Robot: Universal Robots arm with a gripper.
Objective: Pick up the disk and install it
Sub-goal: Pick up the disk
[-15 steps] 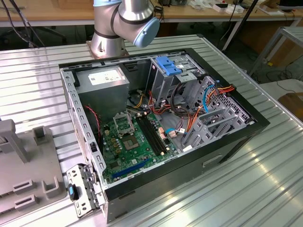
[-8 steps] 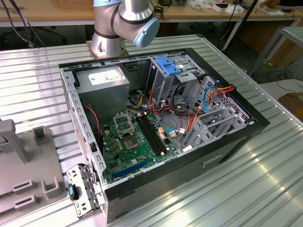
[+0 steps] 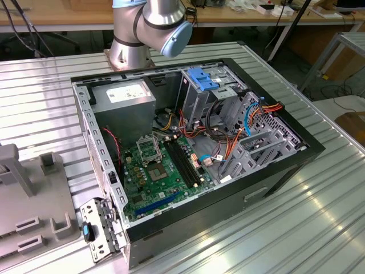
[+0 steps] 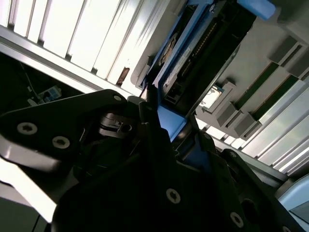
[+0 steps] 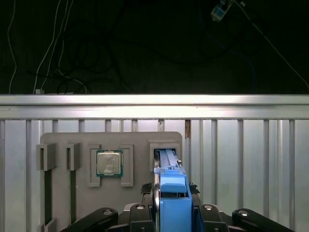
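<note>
**Now clenched on the disk at the grey fixture**

Nearest the camera in the first wrist view, the gripper [image 5: 173,187] is clenched on the disk [image 5: 172,205]. Its black fingers press both sides of the light-blue rail [image 4: 170,123], which the second wrist view shows running between them. The disk stands on edge at a slot in the grey fixture plate [image 5: 140,140]. Whether it sits in the slot or is raised from it, I cannot tell. Just beside that slot a processor chip [image 5: 109,163] lies in a square recess. Past the plate runs the ribbed metal table [image 5: 241,154], then a dark floor with loose cables [image 5: 58,72].

In the exterior view the plate sits at the lower left of the frame. The open computer case [image 3: 217,222] takes the centre, with its green motherboard [image 3: 154,171] inside. Farther back are a grey power-supply box [image 3: 128,94] and a blue latch [image 3: 202,77]. The arm [image 3: 154,23] rises at the upper middle.
</note>
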